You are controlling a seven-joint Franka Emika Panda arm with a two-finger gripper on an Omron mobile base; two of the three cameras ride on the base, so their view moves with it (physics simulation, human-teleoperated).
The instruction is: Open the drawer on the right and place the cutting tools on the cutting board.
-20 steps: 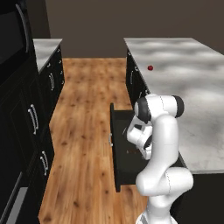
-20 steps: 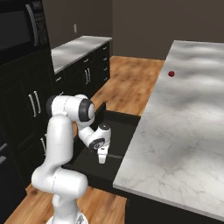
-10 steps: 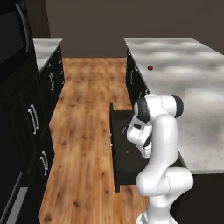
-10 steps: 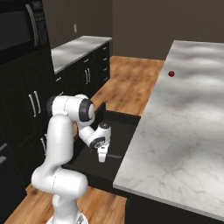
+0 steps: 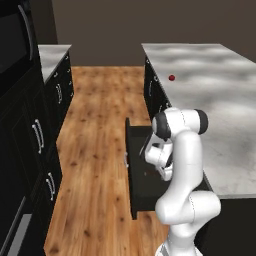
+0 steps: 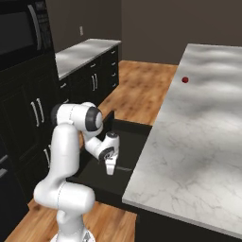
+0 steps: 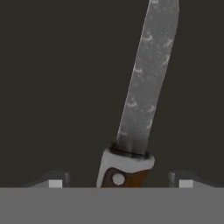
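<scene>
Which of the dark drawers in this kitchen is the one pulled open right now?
The drawer under the marble island counter, where the gripper reaches down over a knife. The cabinet fronts across the aisle are all shut.

drawer (image 6: 124, 142): black box, pulled open from the island's side, dark floor inside
knife (image 7: 142, 103): thin grey blade, pale bolster, brown handle; lies flat on the drawer floor

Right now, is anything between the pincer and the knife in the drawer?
Nothing visible. The pincer hangs inside the open drawer right over the knife, one fingertip on each side of its handle end, jaws apart, only bare drawer floor around it.
</scene>
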